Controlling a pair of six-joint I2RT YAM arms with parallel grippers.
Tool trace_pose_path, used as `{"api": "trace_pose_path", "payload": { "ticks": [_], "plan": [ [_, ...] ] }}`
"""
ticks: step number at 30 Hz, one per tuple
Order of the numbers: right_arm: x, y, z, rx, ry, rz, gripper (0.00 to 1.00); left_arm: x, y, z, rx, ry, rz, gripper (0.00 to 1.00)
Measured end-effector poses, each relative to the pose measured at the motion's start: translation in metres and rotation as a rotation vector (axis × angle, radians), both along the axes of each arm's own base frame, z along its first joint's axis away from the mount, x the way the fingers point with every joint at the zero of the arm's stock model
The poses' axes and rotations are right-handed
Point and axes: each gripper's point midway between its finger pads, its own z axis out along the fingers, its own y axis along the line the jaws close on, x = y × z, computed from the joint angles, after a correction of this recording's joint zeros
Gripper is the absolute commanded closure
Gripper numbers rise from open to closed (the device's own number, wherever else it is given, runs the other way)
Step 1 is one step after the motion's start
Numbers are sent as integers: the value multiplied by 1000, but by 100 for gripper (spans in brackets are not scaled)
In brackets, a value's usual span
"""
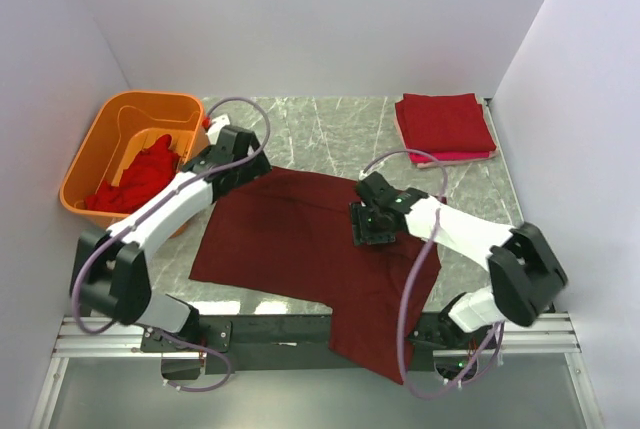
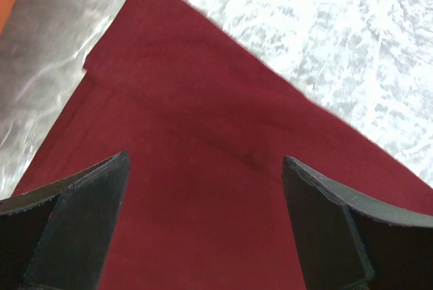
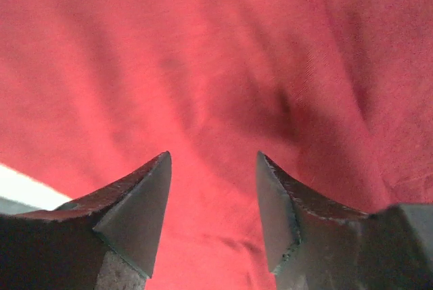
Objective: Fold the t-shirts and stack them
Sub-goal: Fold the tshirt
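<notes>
A dark maroon t-shirt (image 1: pixel 300 244) lies spread on the marble table, its lower right part hanging over the near edge. My left gripper (image 1: pixel 238 164) hovers open over the shirt's far left corner; its wrist view shows the cloth (image 2: pixel 203 188) between the spread fingers (image 2: pixel 88 215). My right gripper (image 1: pixel 372 221) is open over the shirt's right middle, with wrinkled cloth (image 3: pixel 223 87) filling its wrist view. A stack of folded red t-shirts (image 1: pixel 444 125) sits at the far right. Crumpled red shirts (image 1: pixel 140 177) lie in the orange tub (image 1: pixel 100 134).
The orange tub stands at the far left beside my left arm. White walls enclose the table on three sides. Bare marble (image 1: pixel 320 129) shows between the tub and the folded stack. A metal rail (image 1: pixel 120 334) runs along the near edge.
</notes>
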Motion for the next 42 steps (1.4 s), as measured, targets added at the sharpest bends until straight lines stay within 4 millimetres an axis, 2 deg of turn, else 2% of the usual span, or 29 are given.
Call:
{"api": "trace_pose_path", "payload": {
  "ticks": [4, 9, 19, 24, 25, 26, 27, 31, 36, 42],
  "plan": [
    [8, -9, -24, -95, 30, -56, 50, -16, 6, -1, -16, -4, 15, 1],
    [18, -14, -38, -152, 22, -118, 51, -25, 11, -13, -7, 26, 31, 1],
    [34, -22, -39, -187, -40, -215, 66, -26, 15, -15, 5, 32, 49, 1],
    [37, -20, -43, -184, -41, -219, 68, -27, 17, -16, 10, 35, 55, 0],
    [37, -20, -45, -188, -36, -220, 73, -27, 17, -16, 12, 35, 56, 1],
    [36, -20, -47, -191, -31, -220, 87, -27, 18, -16, 15, 37, 58, 1],
    [36, -20, -48, -192, -28, -217, 91, -27, 19, -16, 18, 38, 60, 0],
    [37, -19, -48, -185, -30, -231, 100, -28, 21, -17, 30, 42, 69, 1],
    [35, -21, -43, -185, -34, -235, 100, -29, 22, -17, 32, 43, 69, 0],
    [30, -17, -19, -121, -49, -224, 100, -29, 22, -17, 33, 43, 70, 1]
  ]
}}
